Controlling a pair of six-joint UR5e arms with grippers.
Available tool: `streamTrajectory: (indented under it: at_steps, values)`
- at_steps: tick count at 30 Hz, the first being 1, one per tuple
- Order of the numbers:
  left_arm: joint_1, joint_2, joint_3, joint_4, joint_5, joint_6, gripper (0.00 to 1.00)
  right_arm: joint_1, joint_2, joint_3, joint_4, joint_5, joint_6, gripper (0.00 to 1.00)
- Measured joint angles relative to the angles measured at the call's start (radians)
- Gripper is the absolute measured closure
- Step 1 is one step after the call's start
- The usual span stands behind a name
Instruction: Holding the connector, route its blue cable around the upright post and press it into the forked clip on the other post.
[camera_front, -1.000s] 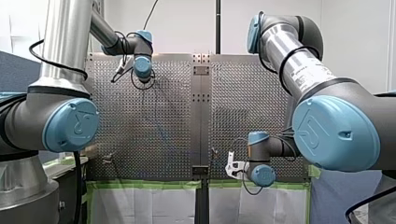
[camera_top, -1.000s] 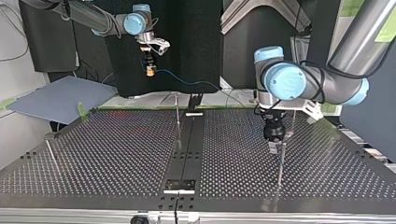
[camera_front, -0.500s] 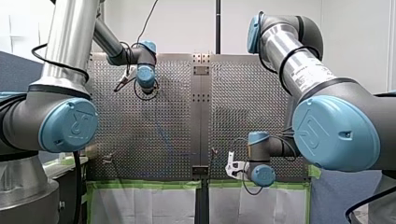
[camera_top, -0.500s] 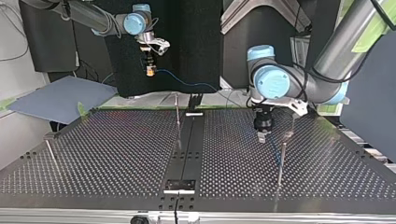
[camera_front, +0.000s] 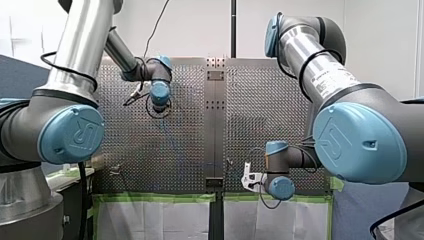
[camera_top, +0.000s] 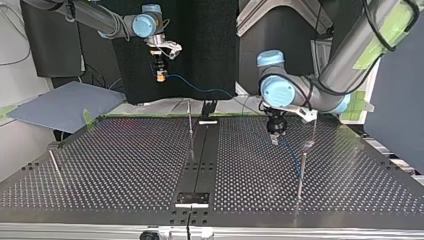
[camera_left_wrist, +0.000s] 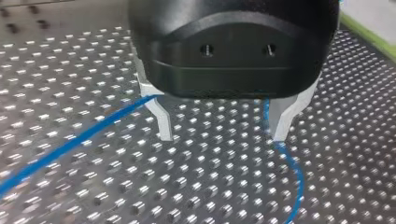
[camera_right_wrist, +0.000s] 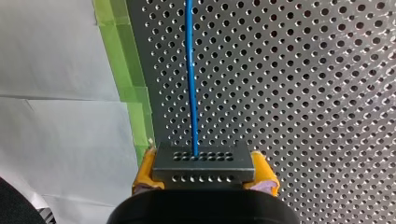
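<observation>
My right gripper (camera_right_wrist: 204, 176), with yellow pads, is shut on a dark grey connector (camera_right_wrist: 203, 158). A blue cable (camera_right_wrist: 190, 79) leaves the connector and runs over the perforated table. In the top view this gripper (camera_top: 160, 74) hangs high at the back left. From it the cable (camera_top: 200, 88) sags toward the middle. My left gripper (camera_left_wrist: 223, 135) is open just above the table, the blue cable between its metal fingers (camera_left_wrist: 163, 122). The cable (camera_left_wrist: 70, 144) lies under it and curves past one finger. In the top view it (camera_top: 275, 139) stands beside a thin post (camera_top: 300, 172), with the cable (camera_top: 292, 156) between them.
Another thin upright post (camera_top: 190, 122) stands by the table's dark centre strip (camera_top: 200, 165). A third one (camera_top: 54, 162) leans at the top view's left. Green tape (camera_right_wrist: 126, 84) edges the table (camera_top: 125, 165) near my right gripper.
My left arm has moved away from the right-hand post, toward the top view's left and back, still open. My right arm has stayed where it was.
</observation>
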Motion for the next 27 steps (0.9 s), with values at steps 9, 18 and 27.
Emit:
streamTrajectory:
  at_steps: [9, 18, 27]
  values:
    - [-0.019, -0.067, 0.0, 0.001, -0.01, 0.01, 0.01, -0.001, 0.0, 0.0, -0.003, 0.0, 0.002, 1.0]
    - [-0.054, -0.078, -0.004, -0.005, -0.042, 0.009, 0.01, -0.001, -0.001, -0.001, 0.0, 0.0, 0.002, 1.0]
    - [-0.072, -0.142, -0.005, 0.001, -0.075, 0.025, 0.01, 0.002, -0.001, -0.001, 0.003, -0.002, 0.002, 1.0]
